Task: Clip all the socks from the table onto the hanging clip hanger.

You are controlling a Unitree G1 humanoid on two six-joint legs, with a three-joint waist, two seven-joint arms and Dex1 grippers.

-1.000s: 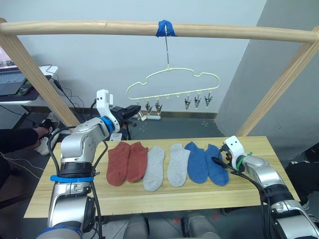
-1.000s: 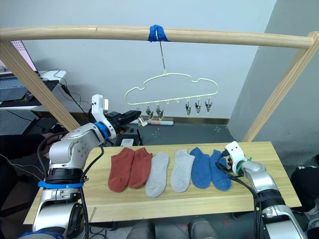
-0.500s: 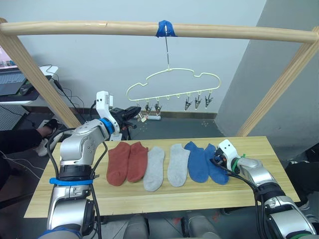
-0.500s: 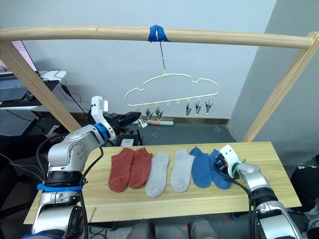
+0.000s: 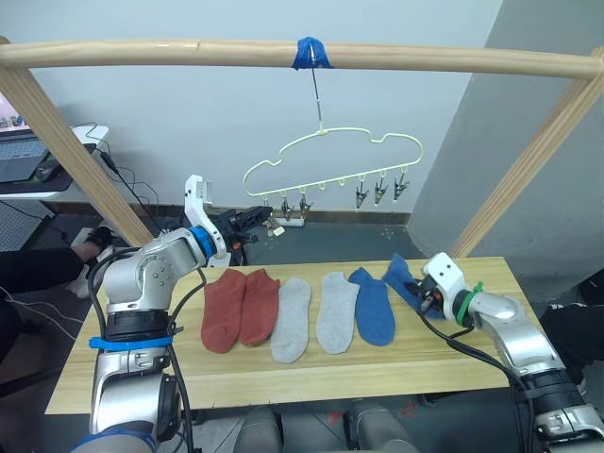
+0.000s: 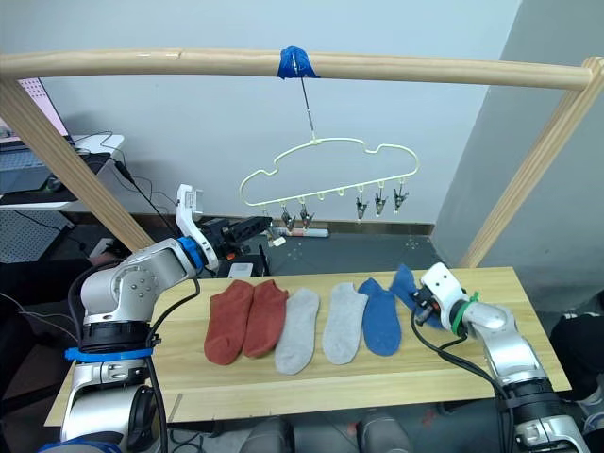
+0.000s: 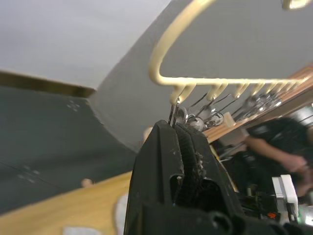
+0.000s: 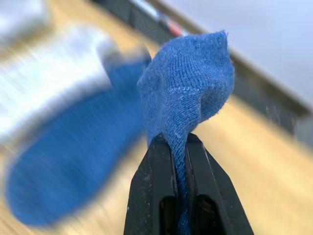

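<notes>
Now, by part:
Right pincer (image 8: 178, 147): pressed together on one blue sock (image 6: 408, 283), the knit pinched between its two black fingers at an edge so the rest stands free above the tips. Pinching an edge, I judge, leaves loose cloth for a clip to bite.
Held sock: lifted off the table (image 5: 311, 363) at its right end, near the other blue sock (image 5: 374, 307).
Left pincer (image 5: 253, 218): raised at the left end of the clip hanger (image 5: 330, 165), by the first metal clips (image 5: 283, 201). In the left wrist view its fingers look pressed together with a thin clip wire at their tips; whether they truly grip it I cannot tell. Likely it is there to steady the hanger or work a clip.
Clip hanger: hangs by its hook from the taped spot on the wooden pole (image 5: 189, 52), every clip bare.
Socks on table: five lie flat in a row, two rust-red socks (image 5: 240, 307), two grey socks (image 5: 313, 314), one blue.
Progress: none clipped yet.
</notes>
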